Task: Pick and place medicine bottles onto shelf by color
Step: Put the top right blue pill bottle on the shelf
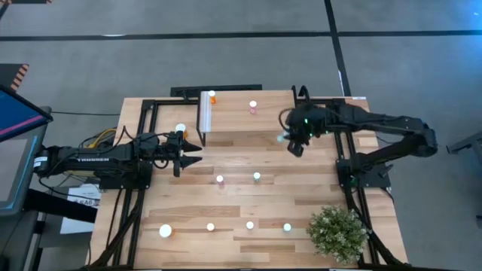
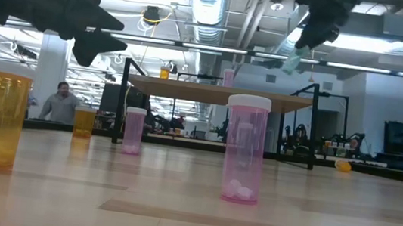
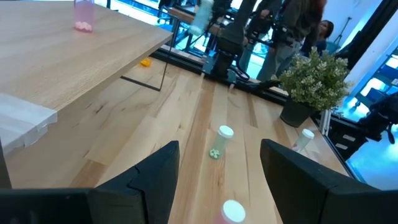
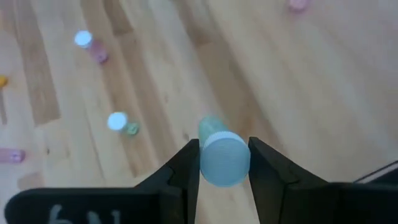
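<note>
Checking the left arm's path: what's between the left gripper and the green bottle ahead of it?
Left wrist view: a pink bottle with a white cap stands between the open left gripper and the green bottle.

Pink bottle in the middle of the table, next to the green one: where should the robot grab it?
Probably the round body of the pink bottle just under its white cap, fingers on opposite sides, coming straight down from above. It looks upright, cap up, and the green bottle stands apart from it. The open left gripper is nearest.
</note>
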Motion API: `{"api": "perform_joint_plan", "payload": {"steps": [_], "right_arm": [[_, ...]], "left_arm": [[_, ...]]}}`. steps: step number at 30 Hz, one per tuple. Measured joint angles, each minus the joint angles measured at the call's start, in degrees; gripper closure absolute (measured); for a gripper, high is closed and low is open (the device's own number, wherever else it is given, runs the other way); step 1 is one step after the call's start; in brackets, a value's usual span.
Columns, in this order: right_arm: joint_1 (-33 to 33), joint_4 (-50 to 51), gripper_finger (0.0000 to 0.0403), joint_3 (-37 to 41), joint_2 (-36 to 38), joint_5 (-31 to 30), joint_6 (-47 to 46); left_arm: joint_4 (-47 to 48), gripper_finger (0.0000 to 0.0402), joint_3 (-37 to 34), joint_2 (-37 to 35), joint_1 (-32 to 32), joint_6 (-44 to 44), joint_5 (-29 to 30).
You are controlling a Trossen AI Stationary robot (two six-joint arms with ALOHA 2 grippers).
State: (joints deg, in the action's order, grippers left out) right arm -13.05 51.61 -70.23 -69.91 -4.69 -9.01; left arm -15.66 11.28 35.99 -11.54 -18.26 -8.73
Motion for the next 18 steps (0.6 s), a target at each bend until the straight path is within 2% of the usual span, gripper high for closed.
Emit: {"api": "perform_joint_plan", "payload": {"steps": [7,18], "right_arm": [[-7.1,3.4,0.0278,-12.7,-10.3,1.7,7.6],[-16.8,16.8,0.0278,-31.6,-25.4,1.9,13.3]], "left_arm": [[-0.4,0.0187,0.0,0.0,0.0,0.1,0.1],[1.6,0.0187,0.0,0.0,0.0,-1.3,-0.5]]}}
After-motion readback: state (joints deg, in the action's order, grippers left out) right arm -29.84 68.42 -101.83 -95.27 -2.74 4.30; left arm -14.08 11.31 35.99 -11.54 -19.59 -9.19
